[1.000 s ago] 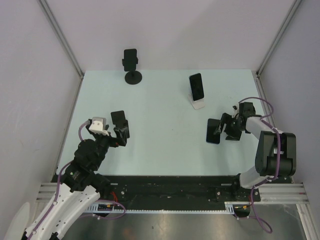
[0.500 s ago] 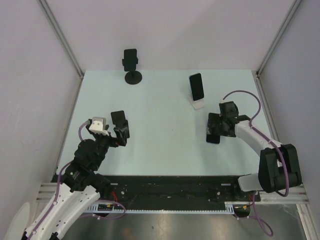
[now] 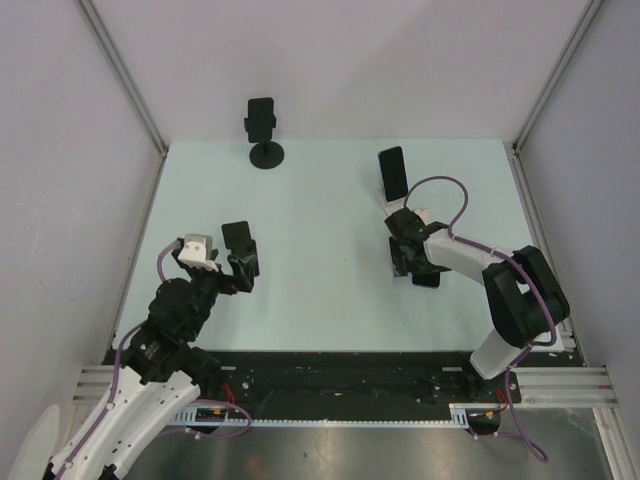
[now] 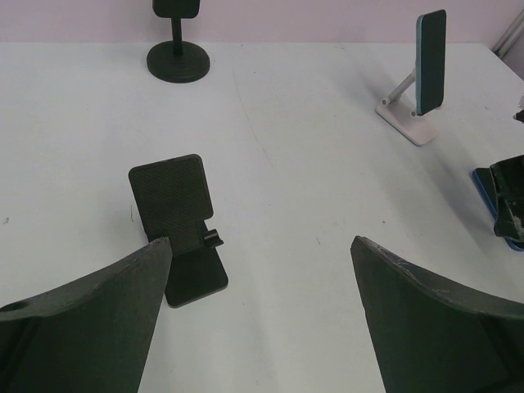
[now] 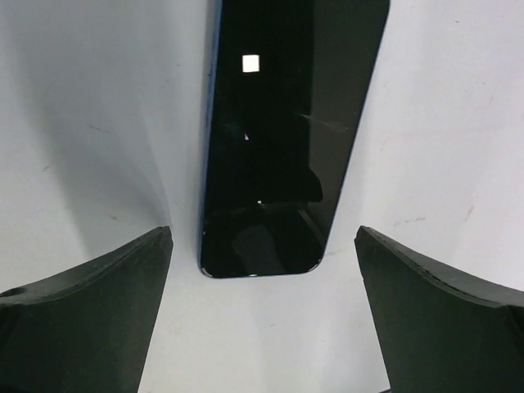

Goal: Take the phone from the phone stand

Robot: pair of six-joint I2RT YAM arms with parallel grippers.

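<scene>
- The right end effector [image 3: 405,248] has turned and shifted a little toward the middle of the bench [image 3: 310,210]. It now hangs just short of the white stand [image 3: 397,209].
- It is spread wide and empty. Its wrist view looks down on a flat phone [image 5: 286,123] lying between the fingers and touched by neither.
- The phone [image 3: 393,172] has not moved. Another leans upright on the white stand at the far right-centre of the bench, so I'd say the approach is on and the grasp is not yet made.
- The left end effector [image 4: 260,246] sits where it was, parted and holding nothing, in front of an empty black stand [image 4: 176,221].
- The phones are thin slabs with glossy dark glass and blue edges. The flat one mirrors a ceiling light.
- The white stand is a small angled prop. The black one is a ribbed, hinged plate.
- The bench is matte and pale.
</scene>
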